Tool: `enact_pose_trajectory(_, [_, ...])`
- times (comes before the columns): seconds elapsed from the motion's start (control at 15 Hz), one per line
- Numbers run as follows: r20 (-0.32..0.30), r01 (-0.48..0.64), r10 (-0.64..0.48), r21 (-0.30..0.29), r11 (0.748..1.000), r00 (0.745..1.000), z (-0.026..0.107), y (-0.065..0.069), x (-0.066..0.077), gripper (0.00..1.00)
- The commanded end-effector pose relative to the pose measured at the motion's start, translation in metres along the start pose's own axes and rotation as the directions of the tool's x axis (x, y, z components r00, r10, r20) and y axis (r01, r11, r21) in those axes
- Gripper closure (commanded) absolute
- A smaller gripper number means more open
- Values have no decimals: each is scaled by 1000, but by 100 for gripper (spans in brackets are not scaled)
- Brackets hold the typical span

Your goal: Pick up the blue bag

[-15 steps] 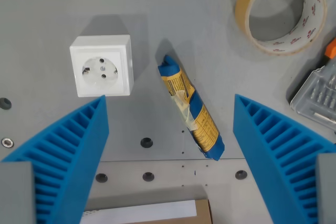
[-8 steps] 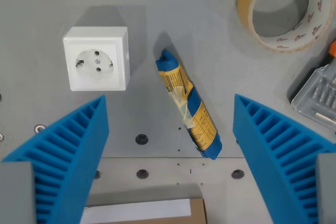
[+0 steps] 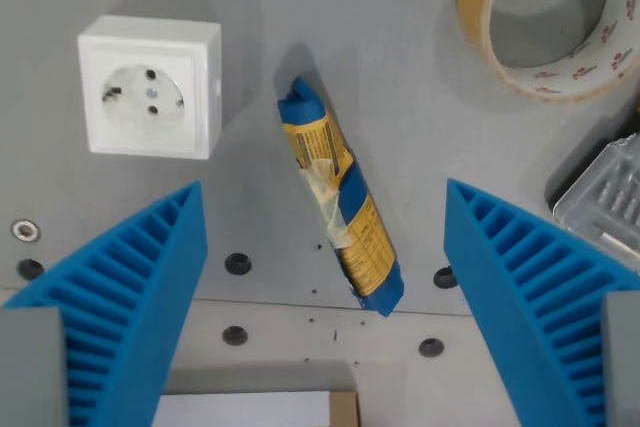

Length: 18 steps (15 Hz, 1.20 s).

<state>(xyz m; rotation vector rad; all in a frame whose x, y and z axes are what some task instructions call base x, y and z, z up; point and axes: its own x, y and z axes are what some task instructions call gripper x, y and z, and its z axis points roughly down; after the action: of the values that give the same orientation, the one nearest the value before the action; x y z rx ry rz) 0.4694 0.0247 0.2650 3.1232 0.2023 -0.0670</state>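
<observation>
**A:** What surface is this?

**B:** A flat grey table [image 3: 400,147], seen straight down from the wrist camera. It has small dark screw holes along the lower part and a seam running across near the bottom.

**A:** Where is the blue bag?

**B:** The blue bag [image 3: 338,209] lies flat on the table near the centre. It is a slim packet, blue at both ends with a yellow printed label between them. It is tilted, one end pointing to about 11 o'clock and the other to about 5 o'clock.

**A:** And the gripper?

**B:** The gripper [image 3: 325,237] has two ribbed blue fingers [image 3: 130,287], entering from 7 and 5 o'clock. They are spread wide, holding nothing. The bag sits between them, touching neither.

**A:** What else is there?

**B:** A white wall socket [image 3: 150,85] at 10 o'clock, well apart from the bag. A roll of tape [image 3: 560,17] at 1 o'clock, cut off by the top edge. A clear plastic case [image 3: 605,197] at 3 o'clock, partly out of frame. A cardboard edge [image 3: 345,407] with white paper at 6 o'clock.
</observation>
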Motion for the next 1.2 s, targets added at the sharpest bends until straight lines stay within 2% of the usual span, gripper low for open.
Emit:
enact_pose_trajectory(0.07, [-126, 175, -180, -48, 983, 976, 12, 4, -17, 0])
enact_pose_trajectory(0.53, [-122, 286, -293, -67, 956, 948, 49, 10, -34, 0])
enact_pose_trajectory(1.2, [-79, 365, -372, -83, 927, 925, 98, 13, -45, 0])
